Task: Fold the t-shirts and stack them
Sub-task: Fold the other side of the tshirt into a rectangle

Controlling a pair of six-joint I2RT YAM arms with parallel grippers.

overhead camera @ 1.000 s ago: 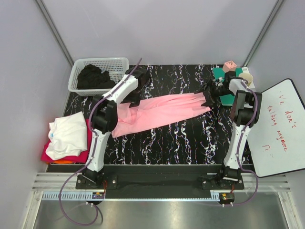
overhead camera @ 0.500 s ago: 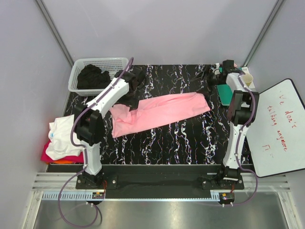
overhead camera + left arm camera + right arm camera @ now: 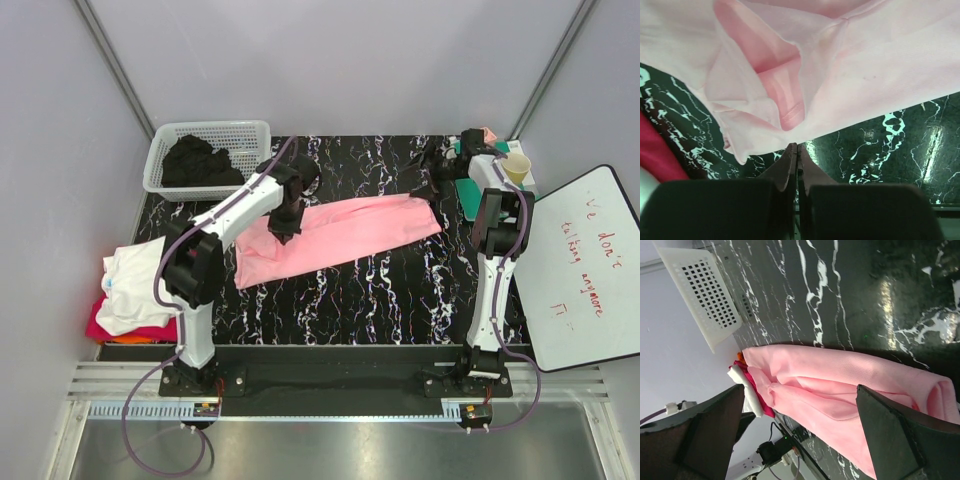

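The left gripper (image 3: 796, 148), wide open a moment ago, is now seen snapped shut at the left end of the pink shirt (image 3: 340, 232), which is laid across the middle of the table. Whether cloth is pinched cannot be told. The right gripper (image 3: 801, 388) is held open, drawn back far right. No new fold is judged begun.

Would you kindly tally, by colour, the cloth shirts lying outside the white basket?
Light pink cloth t-shirt, spread out: 1
White cloth t-shirt: 1
Magenta-red cloth t-shirt beneath it: 1
Orange cloth, only an edge showing: 1
Total: 4
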